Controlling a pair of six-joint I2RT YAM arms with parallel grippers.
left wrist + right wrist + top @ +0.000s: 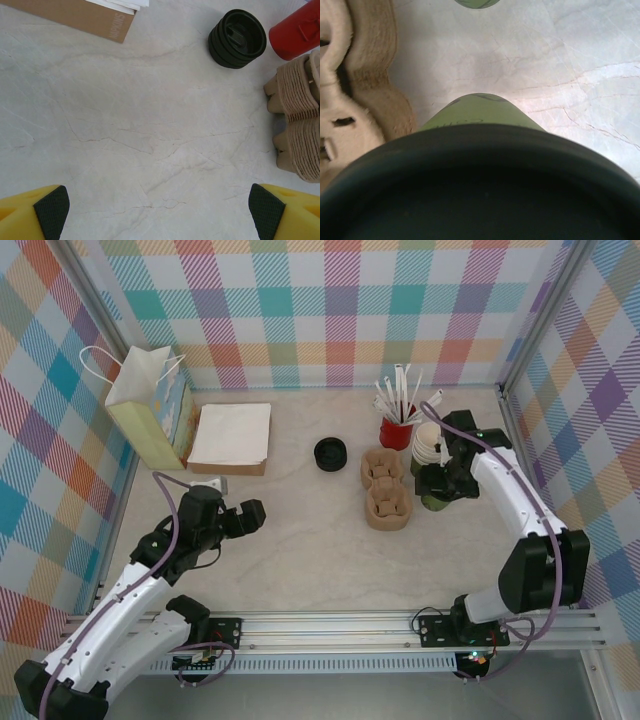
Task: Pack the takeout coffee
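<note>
Black lid [480, 195] of the takeout coffee [480, 112] looms right under the right wrist camera, the olive-green wall tapering away toward the bench [300, 560]. Take the brown pulp carrier [386, 490] as the marker. The coffee sits just beside its right side, beneath the right end effector [438, 483]. That end effector is clamped on the cup. I cannot tell whether the cup stands on the bench or is lifted.

The pale paper bag [150, 415] stands well apart from the carrier, far to its left. The flat napkin box [232, 435] lies between bag and carrier. The left end effector [157, 210] hovers over bare bench left of the carrier, fingers spread wide, holding nothing. A red cup of straws [398, 430] stands just behind the carrier, with a stack of cream cups [428, 445] beside it. A stack of black lids [330, 453] sits near the carrier's back-left.

The spot right of the carrier looks crowded, so a careless swing could clip the cream cups or topple the straws. A hold on the tapered wall might slip, and a squeeze near the rim might pop the lid and spill. If the cup comes down off-centre over a carrier well, it would likely catch the rim and tip.
</note>
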